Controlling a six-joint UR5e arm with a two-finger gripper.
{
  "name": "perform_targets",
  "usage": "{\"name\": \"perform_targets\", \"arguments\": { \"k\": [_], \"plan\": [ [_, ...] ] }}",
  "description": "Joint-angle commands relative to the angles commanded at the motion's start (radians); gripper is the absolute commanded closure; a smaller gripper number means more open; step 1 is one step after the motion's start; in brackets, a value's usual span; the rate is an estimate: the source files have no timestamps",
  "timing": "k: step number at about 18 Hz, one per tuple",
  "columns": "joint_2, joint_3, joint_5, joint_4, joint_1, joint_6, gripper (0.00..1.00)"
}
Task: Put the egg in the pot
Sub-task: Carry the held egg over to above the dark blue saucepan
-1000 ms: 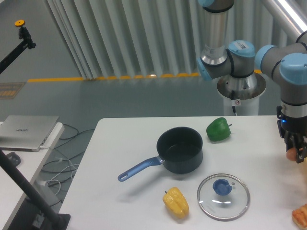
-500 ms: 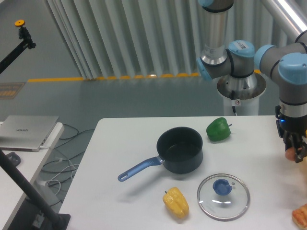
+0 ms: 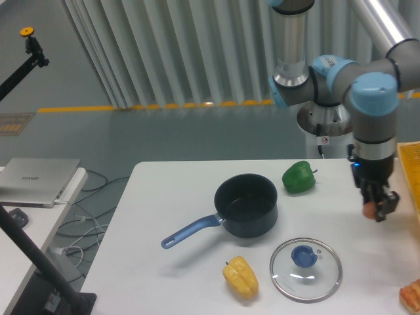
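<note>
The pot [image 3: 247,204] is a round dark saucepan with a long blue handle, standing open near the table's middle. My gripper [image 3: 374,209] hangs over the table to the right of the pot, above and right of the glass lid. It is shut on the egg [image 3: 370,209], a small orange-brown oval showing between the fingers. The egg is held above the table surface, well apart from the pot.
A green bell pepper [image 3: 299,176] lies just behind and right of the pot. A yellow bell pepper [image 3: 240,277] lies in front of the pot. A glass lid with a blue knob [image 3: 305,260] lies front right. An orange item [image 3: 411,295] sits at the right edge.
My gripper has moved left with the egg, from the table's far right edge toward the pot. The other things have not moved.
</note>
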Motion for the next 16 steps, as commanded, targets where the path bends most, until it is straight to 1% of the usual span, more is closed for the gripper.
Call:
{"name": "perform_targets", "arguments": {
  "k": [7, 12, 16],
  "plan": [
    [0.020, 0.000, 0.002, -0.002, -0.109, -0.155, 0.63],
    [0.020, 0.000, 0.014, -0.008, -0.228, -0.287, 0.63],
    [0.022, 0.000, 0.023, -0.075, -0.319, -0.339, 0.63]
  ]
}}
